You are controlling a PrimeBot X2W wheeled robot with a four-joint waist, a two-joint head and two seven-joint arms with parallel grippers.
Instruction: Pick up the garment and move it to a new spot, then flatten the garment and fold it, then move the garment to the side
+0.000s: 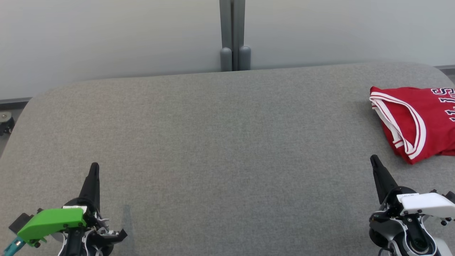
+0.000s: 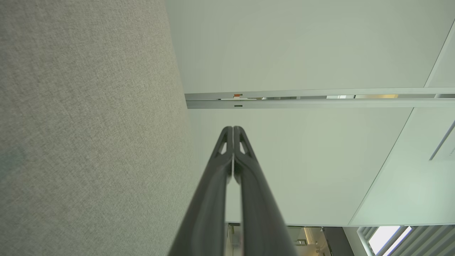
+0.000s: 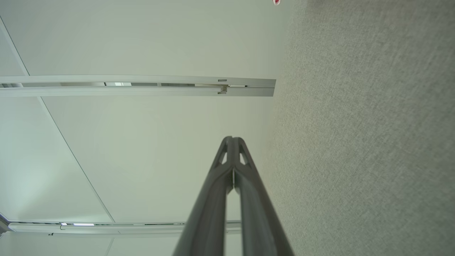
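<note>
The garment (image 1: pixel 416 121) is a red jersey with white and red striped trim and dark-edged white lettering, lying folded at the far right of the grey table (image 1: pixel 220 142), partly cut off by the head view's right edge. My left gripper (image 1: pixel 94 166) stands shut and empty at the lower left, far from the jersey. At the lower right my right gripper (image 1: pixel 373 158) is shut too, holding nothing, its tip a short way in front of the jersey. Both wrist views show pressed-together fingers: left gripper (image 2: pixel 233 128), right gripper (image 3: pixel 232 138). A red speck of the garment (image 3: pixel 276 2) peeks in at the top.
The table has rounded far corners and a grey fabric top. Behind it runs a pale wall with a grey post (image 1: pixel 233 35) at the middle. A dark caster (image 1: pixel 5 122) sits off the table's left edge.
</note>
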